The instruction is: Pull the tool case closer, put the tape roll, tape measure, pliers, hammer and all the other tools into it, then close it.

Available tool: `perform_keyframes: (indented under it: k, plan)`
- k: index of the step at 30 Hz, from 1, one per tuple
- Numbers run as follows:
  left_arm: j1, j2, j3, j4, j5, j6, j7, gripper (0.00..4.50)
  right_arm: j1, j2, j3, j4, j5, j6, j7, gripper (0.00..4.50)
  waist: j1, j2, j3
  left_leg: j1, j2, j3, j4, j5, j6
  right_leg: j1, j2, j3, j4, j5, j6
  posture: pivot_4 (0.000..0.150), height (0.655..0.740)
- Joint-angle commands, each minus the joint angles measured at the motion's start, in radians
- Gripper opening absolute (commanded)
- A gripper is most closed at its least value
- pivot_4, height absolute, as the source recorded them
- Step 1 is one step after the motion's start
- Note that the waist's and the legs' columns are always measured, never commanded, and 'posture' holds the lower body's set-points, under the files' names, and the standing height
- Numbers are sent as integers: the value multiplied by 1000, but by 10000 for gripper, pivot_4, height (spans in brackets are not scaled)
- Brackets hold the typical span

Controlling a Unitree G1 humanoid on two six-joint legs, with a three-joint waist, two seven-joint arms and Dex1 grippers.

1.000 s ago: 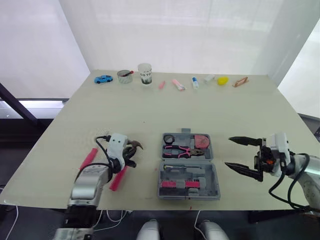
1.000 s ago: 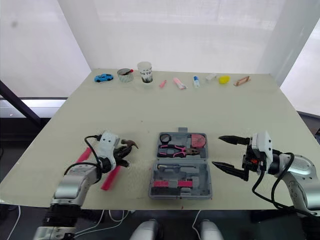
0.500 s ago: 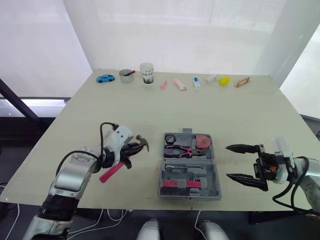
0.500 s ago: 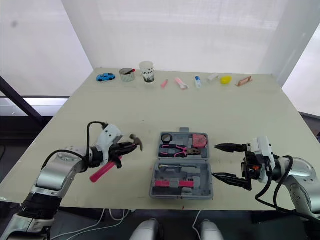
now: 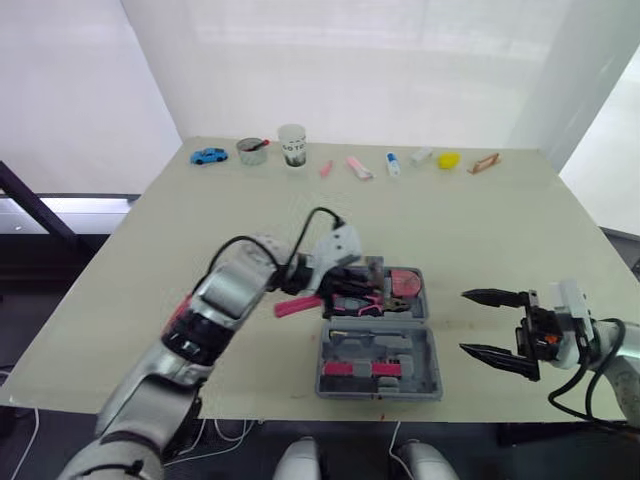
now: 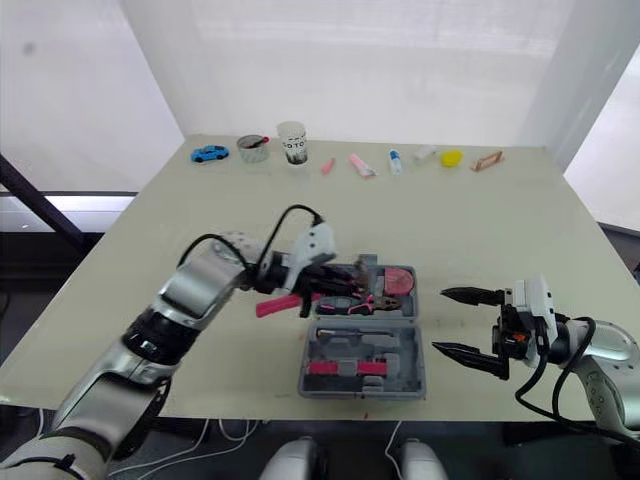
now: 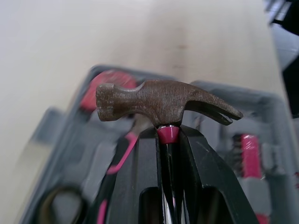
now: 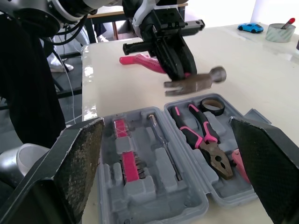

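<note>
1. your left gripper (image 7: 168,136) is clamping the hammer (image 7: 159,100) just under its head, holding it above the open tool case (image 5: 380,345).
2. your right gripper (image 5: 465,322) is hanging beside the case, fingers spread wide and empty.
3. the pliers (image 8: 201,135) and tape roll (image 8: 212,105) are lying inside the case.

We see the tool case (image 6: 345,347) lying open. Over the left part of its far half hangs the left gripper (image 6: 333,284), clamped on the hammer (image 6: 272,305) — the pink handle juts out past the case's left edge. In that far half lie the pliers (image 6: 368,300). Just right of the case, apart from it, the right gripper (image 6: 440,320) points toward it, fingers spread wide. Well beyond the case stand a blue toy car (image 6: 208,153) and a cup (image 6: 291,143).
</note>
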Motion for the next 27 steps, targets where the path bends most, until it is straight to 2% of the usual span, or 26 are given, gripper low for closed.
perform_keyframes:
  k: [1,13,18,20,27]
  plan:
    - [-79,-47,-95,11,65,10,-14,1373,22,-28,-63,17,2,-33,21,45000,0,0,0,0,0,0,0,0,0,0,0,0,0,0,0,1500,7400]
    - [-186,-210,-299,83,132,118,-74,1373,85,-45,-112,12,6,-45,26,45000,-2,1,1,0,0,-2,0,0,0,0,1,1,1,0,0,1500,7400]
    - [-194,-238,-365,101,163,152,-81,1373,123,-58,-124,-3,13,-41,33,45000,-1,2,1,0,-1,-2,0,0,0,0,1,2,0,0,0,1500,7400]
    - [-193,-258,-383,107,168,199,-71,1373,133,-61,-125,-1,7,-53,35,45000,-2,2,1,0,-1,-2,0,0,0,0,1,1,0,0,0,1500,7400]
    - [-193,-321,-415,180,213,183,-38,1373,137,-66,-124,12,-13,-79,37,45000,-1,2,1,0,-2,-5,0,0,0,0,2,2,1,-1,1,1500,7400]
